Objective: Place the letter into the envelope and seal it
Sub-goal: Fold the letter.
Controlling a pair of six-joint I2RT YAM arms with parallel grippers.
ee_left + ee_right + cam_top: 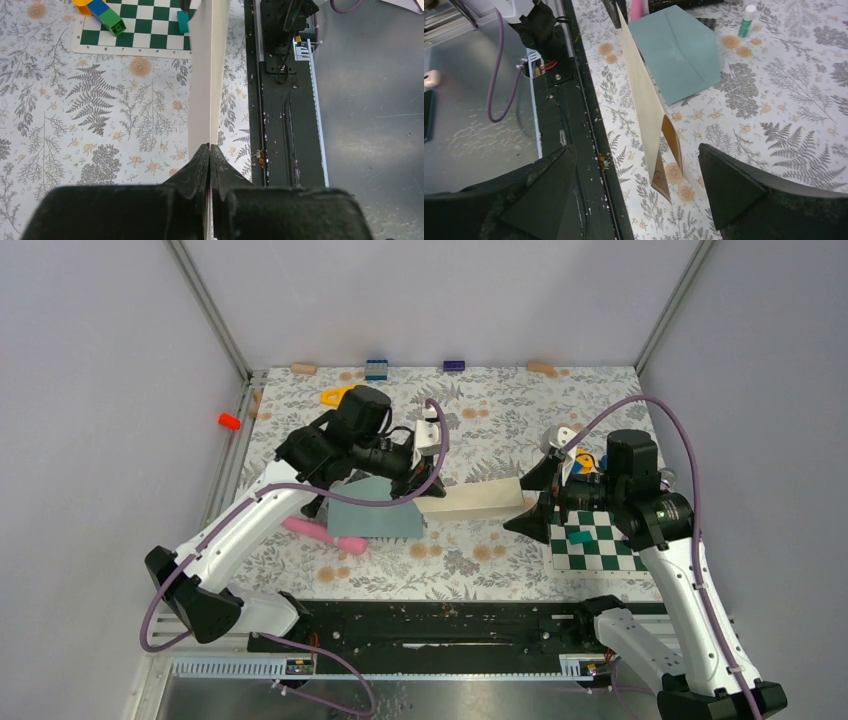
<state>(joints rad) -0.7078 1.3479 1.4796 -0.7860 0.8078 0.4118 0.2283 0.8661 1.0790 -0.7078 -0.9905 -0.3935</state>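
One folded cream letter (475, 502) on edge, long axis left-right, pinched by left gripper (209, 150), right gripper (636, 150) wide open

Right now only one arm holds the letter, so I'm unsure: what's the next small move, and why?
Probably ease the right gripper forward and close on the free end of the letter. The left gripper pinches only the other end, the sheet stands on edge and splays near the open right jaws, and the envelope lies flat beside it.
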